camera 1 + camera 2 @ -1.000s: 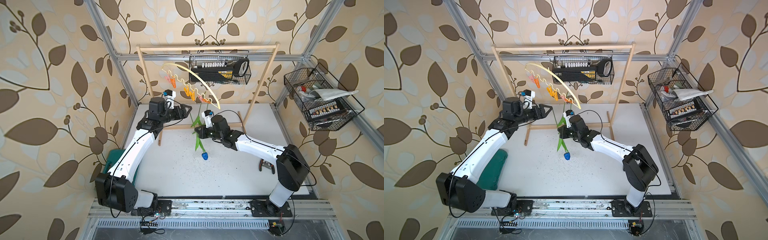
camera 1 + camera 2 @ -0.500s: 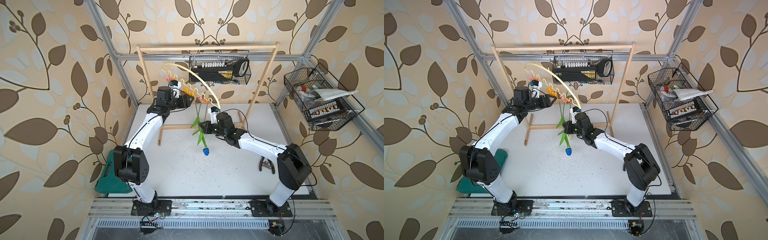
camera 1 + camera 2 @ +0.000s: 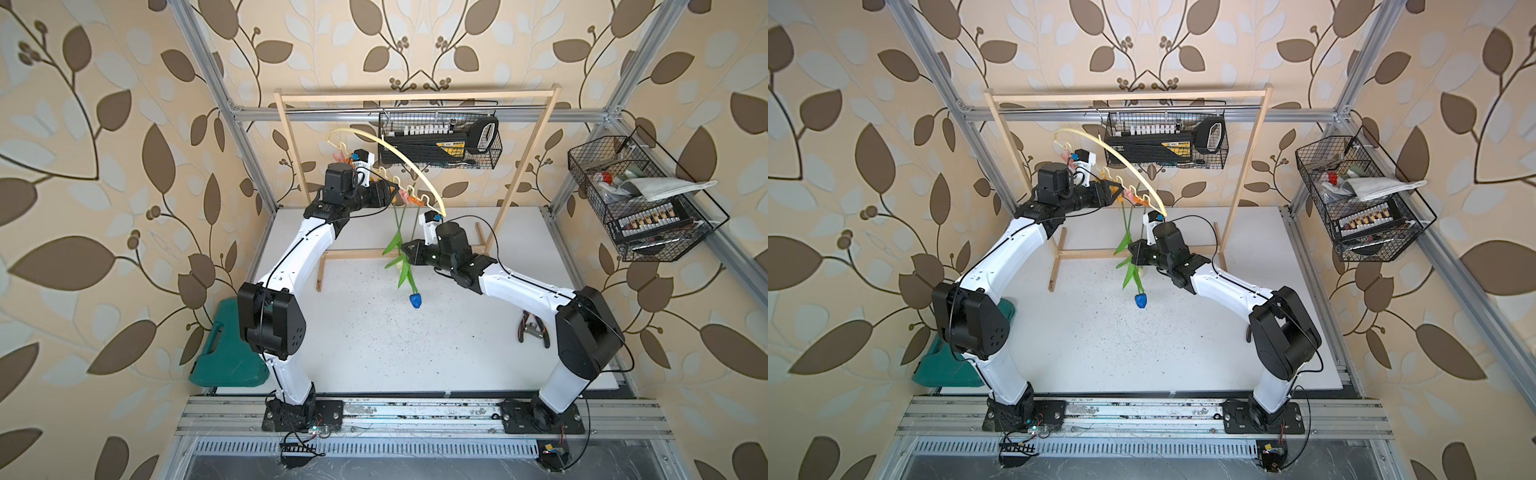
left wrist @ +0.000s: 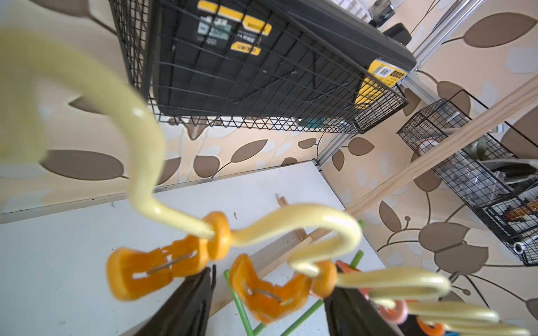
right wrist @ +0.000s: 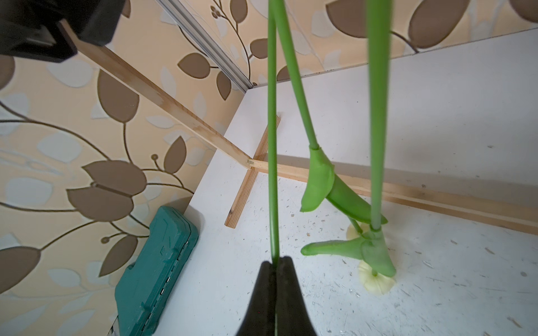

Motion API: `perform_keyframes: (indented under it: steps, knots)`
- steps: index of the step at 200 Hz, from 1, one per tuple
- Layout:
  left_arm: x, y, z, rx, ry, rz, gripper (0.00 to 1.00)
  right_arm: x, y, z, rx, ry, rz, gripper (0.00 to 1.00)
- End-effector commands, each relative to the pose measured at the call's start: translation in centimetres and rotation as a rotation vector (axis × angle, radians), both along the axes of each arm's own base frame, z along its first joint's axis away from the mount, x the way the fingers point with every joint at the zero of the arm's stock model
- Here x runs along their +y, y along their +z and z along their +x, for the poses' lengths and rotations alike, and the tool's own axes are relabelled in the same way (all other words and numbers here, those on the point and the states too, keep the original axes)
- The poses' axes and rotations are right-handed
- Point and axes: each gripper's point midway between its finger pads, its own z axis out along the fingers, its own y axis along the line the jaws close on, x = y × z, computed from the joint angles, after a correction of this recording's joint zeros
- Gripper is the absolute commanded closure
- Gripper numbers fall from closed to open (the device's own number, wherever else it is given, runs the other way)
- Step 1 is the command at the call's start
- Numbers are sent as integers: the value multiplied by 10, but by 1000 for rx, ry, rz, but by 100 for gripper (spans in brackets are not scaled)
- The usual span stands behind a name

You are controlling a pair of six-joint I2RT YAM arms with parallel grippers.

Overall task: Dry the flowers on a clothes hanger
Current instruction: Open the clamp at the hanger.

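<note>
Obs., front to back.

Both arm bases sit on the front rail. A teal tool case [image 3: 224,357] lies on the front left corner of the white table [image 3: 374,353]. Pliers [image 3: 532,328] lie on the table by the right arm's elbow.

Mid-table: the flowers [image 5: 320,180] hang head-down. The blue tulip head [image 3: 415,300] is lowest in both top views, just below the right gripper [image 5: 276,263]. Two cream heads [image 5: 375,283] show close together in the right wrist view, beside the held stem. The right gripper's jaws are pinched tight on one thin green stem [image 5: 272,145], partway along it (the head on that stem is hidden behind the fingers in the wrist view).

Higher and farther back: the left gripper [image 4: 270,279] is up at the clothes hanger [image 3: 409,165]. Its jaws are parted, one finger on either side of an orange clothespin [image 4: 267,293] on the hanger's wavy lower bar. There is a gap on both sides and nothing is grasped. A second orange clothespin [image 4: 151,273] hangs just beside it, outside the jaws. Green stem ends cross under the straddled pin. Whether any pin bites them, I cannot tell.

The hanger hangs inside the wooden rack [image 3: 332,96], which stands at the table's back. Behind it, a wire basket [image 3: 440,141] holds a black-and-yellow case. A side wire basket [image 3: 640,195] is on the right wall.
</note>
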Motion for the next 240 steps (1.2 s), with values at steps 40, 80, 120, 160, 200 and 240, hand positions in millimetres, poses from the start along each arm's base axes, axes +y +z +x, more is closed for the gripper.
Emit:
perform_keyframes:
  steps: [40, 80, 120, 160, 200, 240]
  knots:
    - [8, 11, -7, -36, 32, 9, 26, 3, 32, 0, -58, 28, 20, 100]
    - [5, 21, -3, -66, 27, -7, 28, 3, 32, -2, -57, 38, 16, 100]
    - [4, 27, 1, -83, 24, -6, 32, 5, 33, -2, -58, 49, 14, 100]
    - [4, 30, 3, -93, 28, -6, 42, 7, 32, -2, -56, 57, 14, 100]
    - [4, 30, 5, -87, 33, -5, 51, 8, 34, -2, -59, 59, 19, 100]
    - [4, 30, 6, -83, 37, -5, 54, 8, 35, -1, -62, 60, 18, 100]
